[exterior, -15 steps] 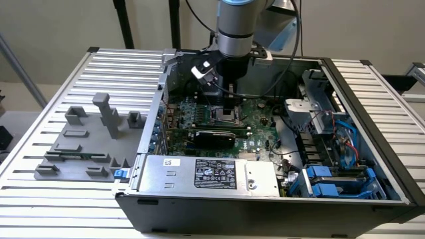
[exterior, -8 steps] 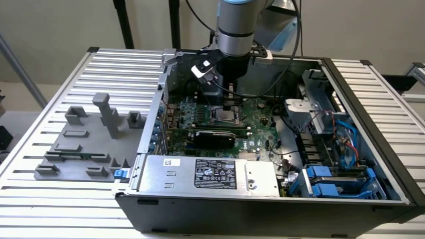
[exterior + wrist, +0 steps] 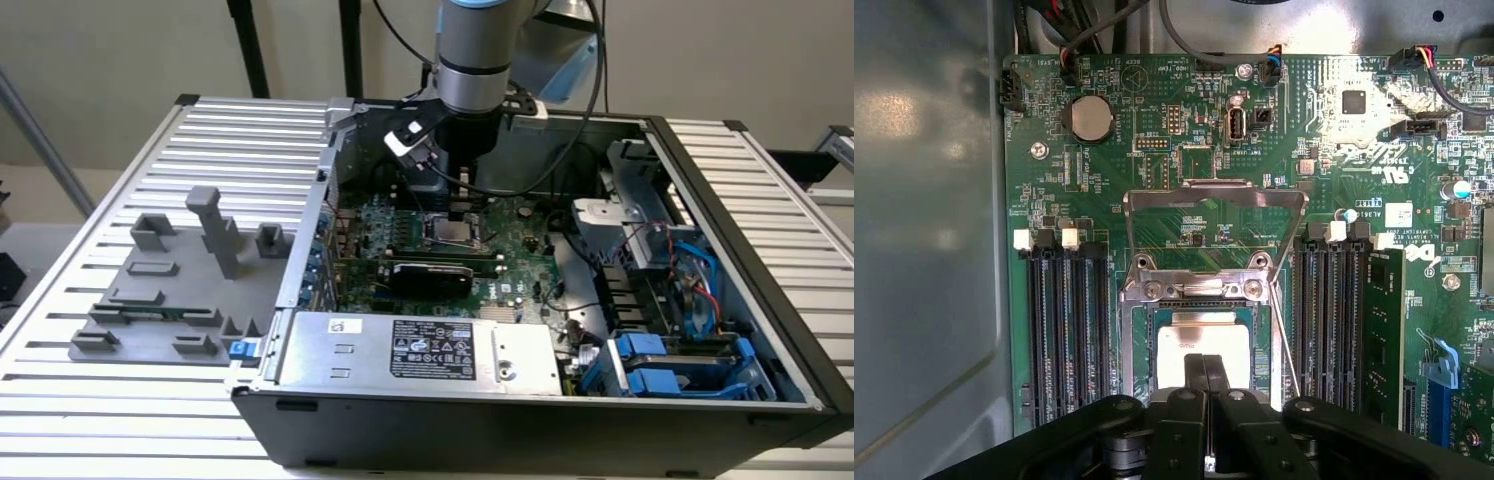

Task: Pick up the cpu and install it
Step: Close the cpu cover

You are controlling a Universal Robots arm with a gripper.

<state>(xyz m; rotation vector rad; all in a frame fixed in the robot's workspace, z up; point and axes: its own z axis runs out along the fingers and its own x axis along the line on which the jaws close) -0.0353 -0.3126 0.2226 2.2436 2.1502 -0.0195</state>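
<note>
The cpu (image 3: 1199, 338), a flat square chip with a shiny silver top, lies flat inside the motherboard socket (image 3: 1139, 345). The socket's metal load frame (image 3: 1214, 195) is swung open beyond it. My gripper (image 3: 1204, 362) hovers right over the near edge of the cpu, its two black fingers pressed together with no gap and nothing visible between them. In the exterior view the gripper (image 3: 461, 208) reaches straight down into the open computer case, just above the socket (image 3: 461, 233) in the middle of the green motherboard (image 3: 521, 270).
Black memory slots (image 3: 1064, 330) flank the socket on both sides. A silver labelled power-supply box (image 3: 427, 350) fills the case's front, with blue drive bays (image 3: 667, 375) at the exterior view's right. A grey parts fixture (image 3: 174, 290) sits on the slatted table outside the case.
</note>
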